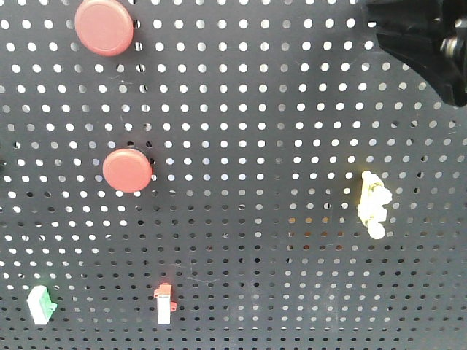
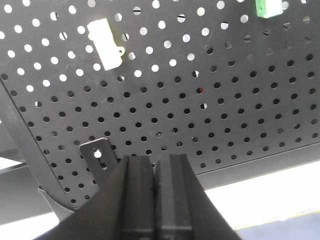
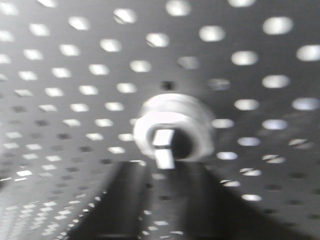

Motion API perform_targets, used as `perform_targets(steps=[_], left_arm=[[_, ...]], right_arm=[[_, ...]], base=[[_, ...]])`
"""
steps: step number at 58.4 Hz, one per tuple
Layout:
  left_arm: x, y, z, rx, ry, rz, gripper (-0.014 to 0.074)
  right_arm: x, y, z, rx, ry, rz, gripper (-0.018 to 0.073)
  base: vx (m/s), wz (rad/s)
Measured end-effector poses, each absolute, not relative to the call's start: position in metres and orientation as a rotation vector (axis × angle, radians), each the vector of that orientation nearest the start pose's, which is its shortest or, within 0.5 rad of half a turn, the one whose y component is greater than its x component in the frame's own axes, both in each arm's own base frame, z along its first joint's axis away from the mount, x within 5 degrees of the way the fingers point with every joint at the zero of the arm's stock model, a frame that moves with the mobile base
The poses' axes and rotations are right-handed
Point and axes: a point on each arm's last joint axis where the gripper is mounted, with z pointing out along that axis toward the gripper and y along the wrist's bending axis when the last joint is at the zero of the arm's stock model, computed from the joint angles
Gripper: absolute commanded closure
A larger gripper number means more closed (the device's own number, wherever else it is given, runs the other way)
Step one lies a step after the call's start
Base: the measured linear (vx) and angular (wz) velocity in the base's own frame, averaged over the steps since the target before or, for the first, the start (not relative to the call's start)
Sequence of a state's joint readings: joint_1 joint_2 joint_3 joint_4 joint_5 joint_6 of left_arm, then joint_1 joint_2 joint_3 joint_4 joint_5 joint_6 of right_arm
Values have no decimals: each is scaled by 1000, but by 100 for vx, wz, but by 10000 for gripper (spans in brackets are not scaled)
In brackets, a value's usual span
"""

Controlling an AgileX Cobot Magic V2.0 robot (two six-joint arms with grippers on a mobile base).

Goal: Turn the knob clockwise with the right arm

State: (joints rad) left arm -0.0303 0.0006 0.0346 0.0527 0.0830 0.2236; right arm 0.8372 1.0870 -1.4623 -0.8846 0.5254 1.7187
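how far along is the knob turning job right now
Done: the right arm has reached the top right of the pegboard, and its wrist view sits close under the knob. In hand: lining up the right claw; blur hides any grip. Left: grasping and turning clockwise.

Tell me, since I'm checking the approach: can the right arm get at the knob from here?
Probably yes. In the blurred right wrist view the knob sits just beyond the right gripper, with nothing between them.

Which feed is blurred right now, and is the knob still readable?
Right wrist view: motion-blurred and washed grey, yet the knob shows as a pale ring just above the right gripper. Front and left wrist views are sharp; backlight glows through the pegboard holes.
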Motion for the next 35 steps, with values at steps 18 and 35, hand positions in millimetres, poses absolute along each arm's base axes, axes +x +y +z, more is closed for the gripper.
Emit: perform_targets(steps=[18,35], left_arm=[[58,-1,194,242,1587,194,603],[58,-2,194,245,1586,191,603]], right_arm=[[154,124,540,351,1475,1169,-32],[141,113,546,276,1456,1139,11]], base=[[0,0],[0,0]])
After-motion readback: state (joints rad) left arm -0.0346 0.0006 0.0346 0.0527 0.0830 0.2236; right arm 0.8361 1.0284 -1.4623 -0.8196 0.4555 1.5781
